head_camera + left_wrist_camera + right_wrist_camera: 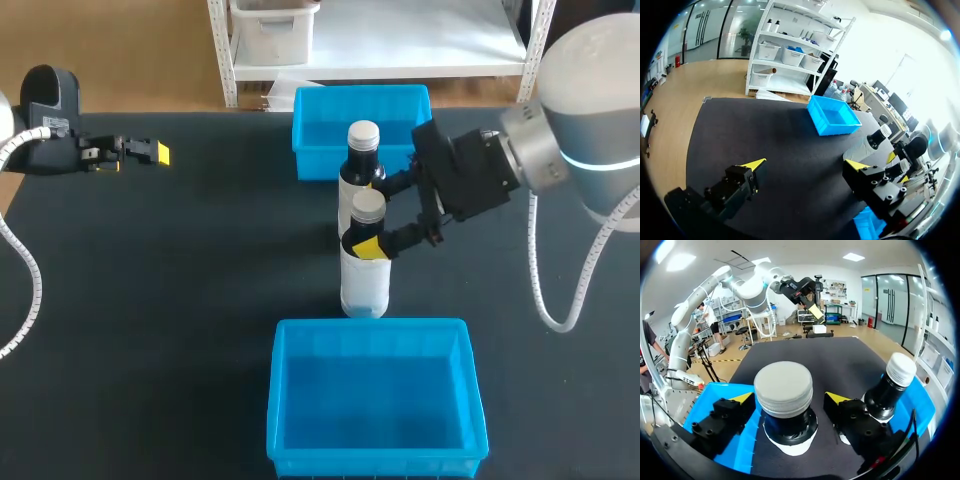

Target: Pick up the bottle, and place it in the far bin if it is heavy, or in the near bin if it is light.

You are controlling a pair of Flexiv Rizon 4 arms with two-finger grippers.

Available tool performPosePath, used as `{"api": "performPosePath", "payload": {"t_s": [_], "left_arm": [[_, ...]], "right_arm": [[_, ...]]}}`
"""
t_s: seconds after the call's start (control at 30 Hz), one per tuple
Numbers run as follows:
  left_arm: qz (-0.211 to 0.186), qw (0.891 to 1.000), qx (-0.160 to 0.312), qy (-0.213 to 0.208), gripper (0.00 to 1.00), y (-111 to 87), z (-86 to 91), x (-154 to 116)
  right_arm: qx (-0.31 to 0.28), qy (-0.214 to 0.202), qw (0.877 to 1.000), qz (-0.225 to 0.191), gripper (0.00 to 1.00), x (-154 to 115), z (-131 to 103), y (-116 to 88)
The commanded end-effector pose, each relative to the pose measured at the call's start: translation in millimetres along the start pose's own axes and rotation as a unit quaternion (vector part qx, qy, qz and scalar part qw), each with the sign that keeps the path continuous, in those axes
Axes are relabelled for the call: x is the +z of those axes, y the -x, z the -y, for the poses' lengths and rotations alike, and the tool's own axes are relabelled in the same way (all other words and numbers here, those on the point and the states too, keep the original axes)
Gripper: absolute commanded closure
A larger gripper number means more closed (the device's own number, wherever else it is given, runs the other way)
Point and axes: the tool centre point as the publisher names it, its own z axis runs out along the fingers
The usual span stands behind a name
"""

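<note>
1. White bottle with a dark neck and grey screw cap (365, 280) is being left standing on the black bench (200, 270), between the far blue plastic bin (312, 158) and the near blue plastic bin (280, 405).
2. Its neck is being bracketed by the right gripper (790, 407); the fingers seem wide apart, not yet clamped.
3. The left gripper (805, 165) is being held well aside, its fingers spread wide and empty.
4. Grasping is judged to be in hand. Closing and a straight lift are being called for next, with the twin bottle (360, 160) just behind being avoided.

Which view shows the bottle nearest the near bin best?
Head view: the bottle stands whole, cap to base, right gripper at its neck. Right wrist view shows only cap and neck from above. Left wrist view shows a small, part-hidden bottle; which one is unclear.
</note>
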Motion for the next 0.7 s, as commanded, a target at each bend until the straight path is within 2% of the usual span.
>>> {"api": "performPosePath", "payload": {"t_s": [0.03, 0.2, 0.23, 0.3, 0.4, 0.63, 0.7], "left_arm": [[0.0, 1.0, 0.0, 0.0, 0.0, 0.0, 0.0, 0.0], [0.0, 1.0, 0.0, 0.0, 0.0, 0.0, 0.0, 0.0], [0.0, 1.0, 0.0, 0.0, 0.0, 0.0, 0.0, 0.0], [0.0, 1.0, 0.0, 0.0, 0.0, 0.0, 0.0, 0.0], [0.0, 1.0, 0.0, 0.0, 0.0, 0.0, 0.0, 0.0], [0.0, 1.0, 0.0, 0.0, 0.0, 0.0, 0.0, 0.0], [0.0, 1.0, 0.0, 0.0, 0.0, 0.0, 0.0, 0.0]], "right_arm": [[-0.001, 0.0, 1.0, 0.003, 0.13, 0.1, -0.7, 0.2], [-0.002, 0.002, 1.0, 0.004, 0.16, 0.6, -1.2, 0.7], [-0.002, 0.002, 1.0, 0.004, 0.25, 0.7, -1.2, 0.8], [-0.002, 0.002, 1.0, 0.005, 0.31, 0.7, -1.3, 0.9], [-0.002, 0.002, 1.0, 0.006, 0.48, 0.6, -1.7, 1.4], [-0.004, 0.003, 1.0, 0.005, 0.61, 1.0, -2.9, 1.6], [-0.005, 0.002, 1.0, 0.006, 0.72, 0.8, -3.7, 1.7]]}}
